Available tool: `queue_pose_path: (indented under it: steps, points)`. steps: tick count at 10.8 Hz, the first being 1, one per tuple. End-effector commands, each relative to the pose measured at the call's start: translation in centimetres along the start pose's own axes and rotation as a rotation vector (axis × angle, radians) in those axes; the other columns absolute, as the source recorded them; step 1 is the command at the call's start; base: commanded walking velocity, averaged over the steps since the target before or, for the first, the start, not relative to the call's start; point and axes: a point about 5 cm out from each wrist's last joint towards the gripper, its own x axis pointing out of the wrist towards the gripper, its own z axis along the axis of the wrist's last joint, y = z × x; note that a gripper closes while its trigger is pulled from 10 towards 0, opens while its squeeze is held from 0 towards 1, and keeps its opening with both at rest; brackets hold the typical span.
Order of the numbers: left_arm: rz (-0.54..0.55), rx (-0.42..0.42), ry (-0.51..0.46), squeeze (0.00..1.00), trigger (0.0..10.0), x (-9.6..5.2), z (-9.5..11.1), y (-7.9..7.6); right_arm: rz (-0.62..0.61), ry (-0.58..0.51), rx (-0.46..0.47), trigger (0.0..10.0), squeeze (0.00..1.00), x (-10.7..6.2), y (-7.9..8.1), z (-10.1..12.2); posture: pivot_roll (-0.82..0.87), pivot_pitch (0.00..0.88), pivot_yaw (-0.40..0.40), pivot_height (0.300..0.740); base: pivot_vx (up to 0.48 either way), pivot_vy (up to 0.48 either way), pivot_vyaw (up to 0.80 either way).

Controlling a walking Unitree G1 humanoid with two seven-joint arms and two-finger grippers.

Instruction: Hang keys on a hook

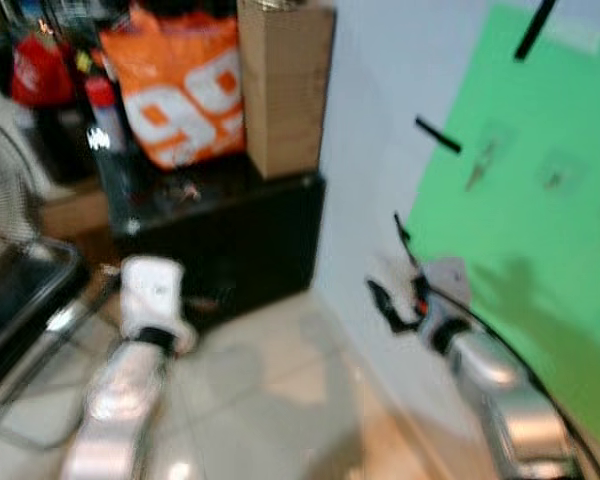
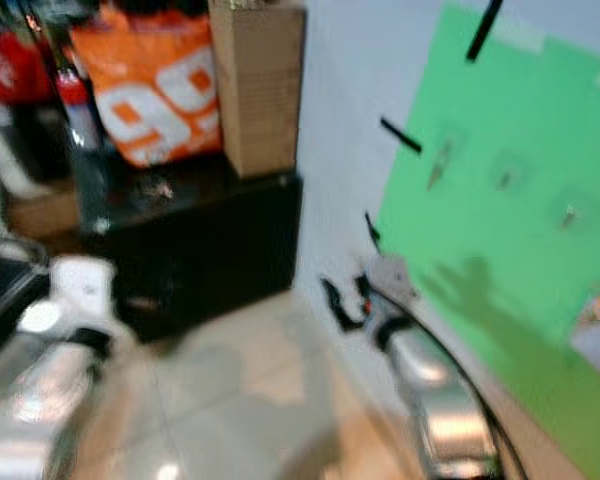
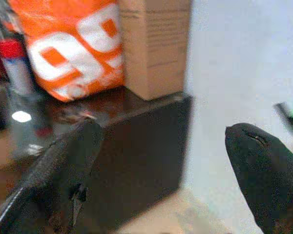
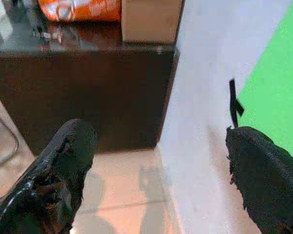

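Right claw [image 4: 154,165] agape (empty) beside wall [image 4: 205,97] — floor [image 4: 122,180] below.

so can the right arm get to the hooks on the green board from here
Probably yes: the right gripper is raised beside the wall with open jaws, and nothing stands between it and the hooks on the green board. No keys can be made out.

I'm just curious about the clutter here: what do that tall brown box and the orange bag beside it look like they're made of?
The tall brown box looks like plain cardboard: matte tan sides with straight edges. The orange bag seems to be thin plastic, judging by its crumpled, slightly glossy surface with white print, though blur leaves that open.
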Motion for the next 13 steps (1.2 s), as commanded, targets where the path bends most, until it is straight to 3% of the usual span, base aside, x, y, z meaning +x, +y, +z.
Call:
queue_pose_path:
  steps: [1, 3, 6, 13]
  points:
    - [0.034, -0.005, 0.027, 0.32, 10.0, -0.34, -0.37, 1.08, 0.04, -0.021, -0.003, 10.0, 1.0, 0.36, 0.8, 0.63, 0.07, 0.0, -0.034, 0.74, 0.274, 0.0, 0.0]
    - [0.034, -0.006, 0.03, 0.32, 10.0, -0.33, -0.42, 1.28, 0.068, -0.021, -0.031, 10.0, 1.0, 0.43, 1.05, 0.65, 0.07, 0.0, -0.037, 0.74, 0.272, 0.0, 0.0]
    - [0.03, 0.024, 0.023, 0.33, 10.0, -0.26, -0.21, 1.33, 0.081, -0.028, -0.04, 10.0, 1.0, 0.47, 1.3, 0.74, 0.07, 0.0, -0.039, 0.74, 0.286, 0.0, 0.8]
    - [0.024, 0.052, 0.021, 0.34, 10.0, -0.04, -0.04, 1.42, 0.037, -0.026, -0.043, 10.0, 1.0, 0.46, 0.84, 0.67, 0.07, 0.0, -0.037, 0.74, 0.318, 0.0, 0.0]
